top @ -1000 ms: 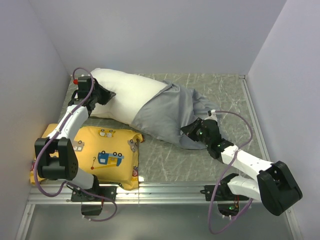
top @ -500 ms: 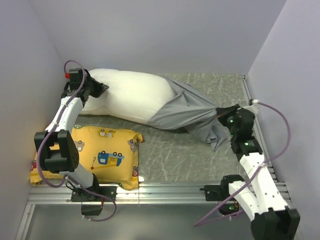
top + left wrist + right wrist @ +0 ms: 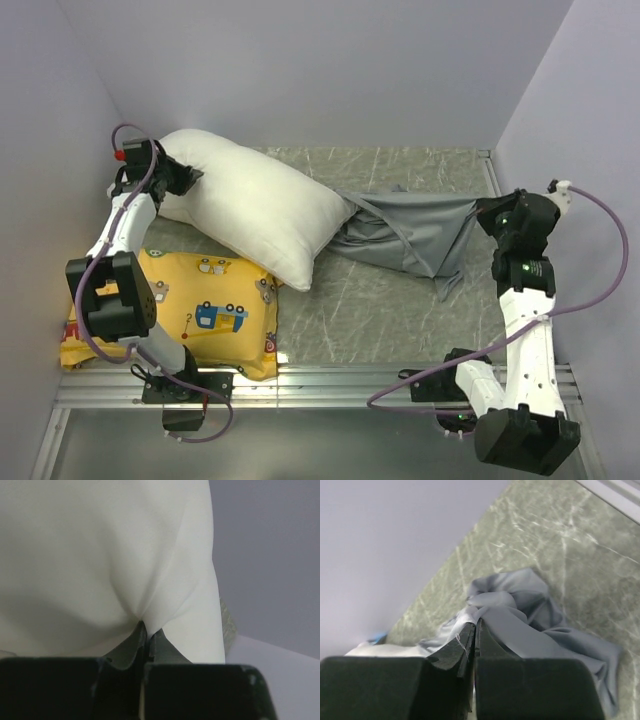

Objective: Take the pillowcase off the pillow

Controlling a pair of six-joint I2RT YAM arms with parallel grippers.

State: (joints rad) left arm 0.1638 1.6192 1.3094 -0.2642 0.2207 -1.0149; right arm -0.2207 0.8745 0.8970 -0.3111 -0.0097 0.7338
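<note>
The white pillow (image 3: 250, 205) lies tilted at the back left, its lower corner over the yellow cushion. My left gripper (image 3: 183, 176) is shut on the pillow's far left corner; in the left wrist view the white fabric (image 3: 125, 555) is pinched between the fingers, with the gripper (image 3: 146, 630) at the fold. The grey pillowcase (image 3: 410, 232) is stretched up off the table to the right, almost wholly off the pillow, its open end beside the pillow's right end. My right gripper (image 3: 487, 212) is shut on the pillowcase's right edge; the grey cloth (image 3: 530, 620) bunches at the gripper (image 3: 475, 625).
A yellow cushion with vehicle prints (image 3: 200, 315) lies at the front left. White walls enclose the left, back and right sides. A metal rail (image 3: 330, 380) runs along the near edge. The green marbled table top (image 3: 380, 310) shows in the middle.
My right gripper has pulled the pillowcase further right and back, and it has slid off nearly all of the pillow. My left gripper has drawn the pillow left; the pillow has swung over the cushion.
</note>
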